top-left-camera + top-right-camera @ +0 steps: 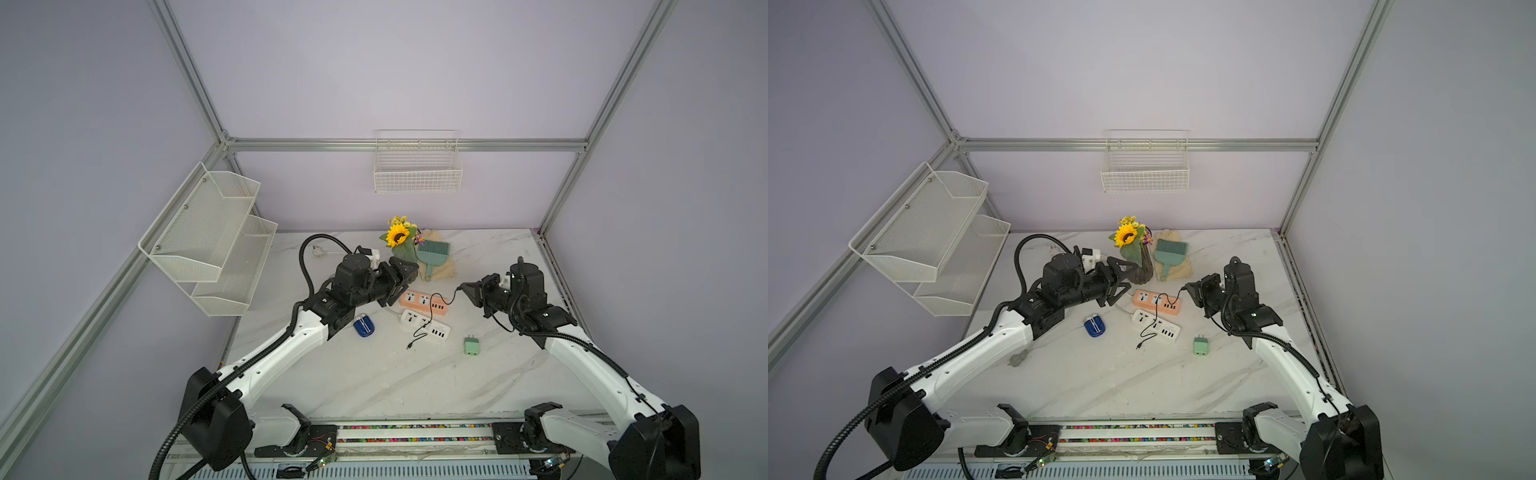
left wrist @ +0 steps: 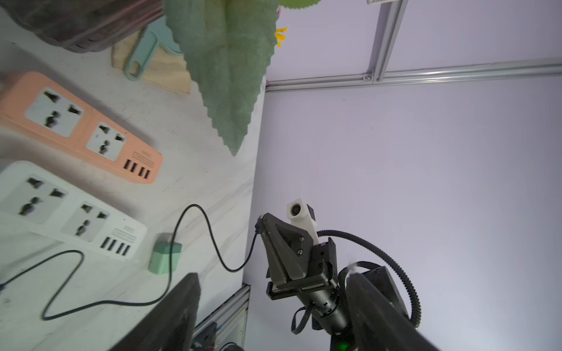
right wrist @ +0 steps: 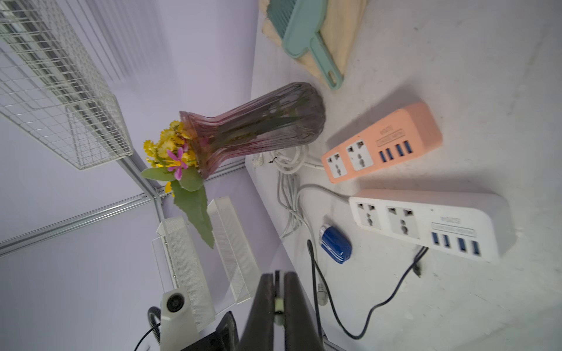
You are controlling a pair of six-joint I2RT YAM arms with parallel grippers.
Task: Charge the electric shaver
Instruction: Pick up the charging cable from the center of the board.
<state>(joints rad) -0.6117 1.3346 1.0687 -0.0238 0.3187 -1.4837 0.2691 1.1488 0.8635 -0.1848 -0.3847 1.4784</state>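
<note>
- Charging has, by my judgement, barely begun: the electric shaver (image 1: 364,326) lies untouched on the left half of the marble counter (image 1: 374,382), with nothing plugged into it.
- It sits apart from both power strips, nearest the white one, and close beside the left arm's forearm.
- The right gripper (image 1: 462,288) is clenched on one end of the black cable (image 1: 431,311), held above the counter toward its right edge.
- Which connector it grips is too small to tell.
- The cable drapes across both strips; its free end (image 1: 409,346) lies loose on the counter, on the front-edge side of the white strip.
- The left gripper (image 1: 1126,276) is released and empty, jaws spread, hovering near the vase toward the back edge.
- Left to do, as I read it: one cable end into the shaver, the other into a USB port.
- Count: one shaver, one black cable.
- Two power strips: one orange (image 1: 411,298), one white (image 1: 440,331), side by side mid-counter.
- One mint-green plug adapter (image 1: 471,345), right of the white strip.
- One vase of flowers (image 3: 258,127) and one teal brush with dustpan (image 1: 432,253), near the back edge.
- Two wall baskets: a mesh rack (image 1: 208,232) and a wire basket (image 1: 417,174).
</note>
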